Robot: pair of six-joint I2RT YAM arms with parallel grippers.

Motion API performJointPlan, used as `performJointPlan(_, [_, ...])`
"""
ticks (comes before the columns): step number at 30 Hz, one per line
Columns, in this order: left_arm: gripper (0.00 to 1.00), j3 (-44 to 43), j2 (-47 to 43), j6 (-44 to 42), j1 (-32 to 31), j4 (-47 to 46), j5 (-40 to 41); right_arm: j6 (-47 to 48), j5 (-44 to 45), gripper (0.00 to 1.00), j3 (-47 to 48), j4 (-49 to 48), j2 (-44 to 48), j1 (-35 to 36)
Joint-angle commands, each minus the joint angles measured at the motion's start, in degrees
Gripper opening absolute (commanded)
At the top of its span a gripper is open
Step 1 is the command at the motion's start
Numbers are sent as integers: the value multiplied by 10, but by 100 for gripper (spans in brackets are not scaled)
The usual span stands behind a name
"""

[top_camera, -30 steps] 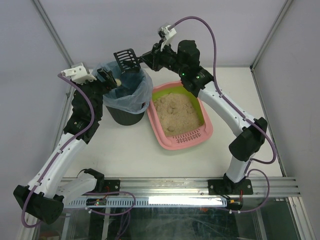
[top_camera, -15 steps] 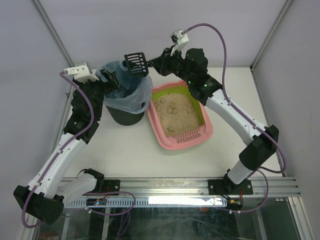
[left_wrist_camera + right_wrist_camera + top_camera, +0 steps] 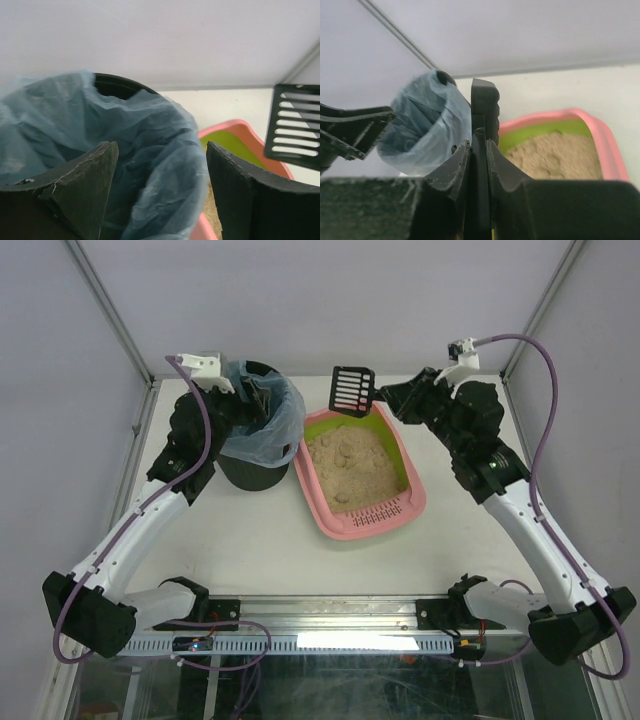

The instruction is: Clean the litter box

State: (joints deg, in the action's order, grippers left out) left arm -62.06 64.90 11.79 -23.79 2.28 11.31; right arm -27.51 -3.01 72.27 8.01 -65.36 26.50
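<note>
Pink litter box (image 3: 358, 480), tan litter inside

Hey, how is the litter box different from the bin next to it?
The litter box is pink with a green inner rim; the bin is black, lined with a blue bag. The litter box is a shallow rounded rectangle; the bin is round and taller. The litter box holds tan litter; the bin's contents are hidden. Both stand open-topped, side by side on the table.
</note>
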Motion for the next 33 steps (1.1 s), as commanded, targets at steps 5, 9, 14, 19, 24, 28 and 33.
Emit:
performJointPlan(5, [73,-88,71,-10,-114,63,-4,35,120,0,-46,165,42,2])
performJointPlan(9, [68,-127,138,29,-153,120,14,50,140,0,-56,194,19,3])
performJointPlan(14, [63,-176,219,63,-175,190,43,89,157,0,-18,226,-43,14])
performJointPlan(19, [63,-156,178,73,-175,169,65,140,253,0,59,273,-116,76])
performJointPlan(24, [63,-73,60,45,-175,69,54,194,329,0,149,331,-194,126])
performJointPlan(28, [64,-24,-14,23,-175,8,60,238,415,0,208,374,-250,159])
performJointPlan(33, [64,20,-74,7,-176,-49,51,278,507,0,267,403,-310,190])
